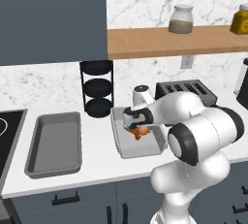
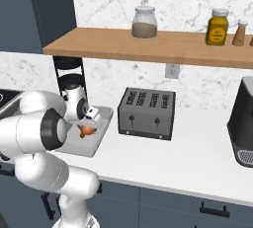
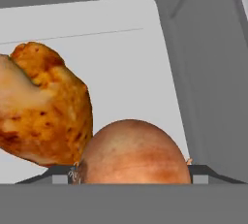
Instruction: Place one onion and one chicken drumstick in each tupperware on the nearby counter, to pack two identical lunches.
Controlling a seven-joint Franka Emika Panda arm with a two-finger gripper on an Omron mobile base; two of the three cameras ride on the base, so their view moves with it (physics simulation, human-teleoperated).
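My gripper [image 1: 136, 126] [image 2: 88, 122] hangs low over the right tupperware [image 1: 145, 151] [image 2: 96, 142] on the counter [image 1: 97, 169]. Its jaws are shut on a brown onion [image 3: 133, 152] [image 1: 141, 131] [image 2: 87, 131], whose sides meet both dark fingertips [image 3: 60, 175]. A browned chicken drumstick [image 3: 43, 106] lies on the grey tray floor [image 3: 121, 58] just beside the onion. The left tupperware [image 1: 53, 143] sits further left on the counter with nothing inside. My own forearm covers part of the right tray in the left base view.
A black three-tier rack [image 1: 98, 88] stands behind the trays and a toaster [image 1: 186, 91] [image 2: 147, 112] to their right. A dark appliance [image 2: 244, 123] stands at the far right. The stove edge [image 1: 7, 126] is at far left. A wooden shelf [image 2: 148, 44] with jars hangs above.
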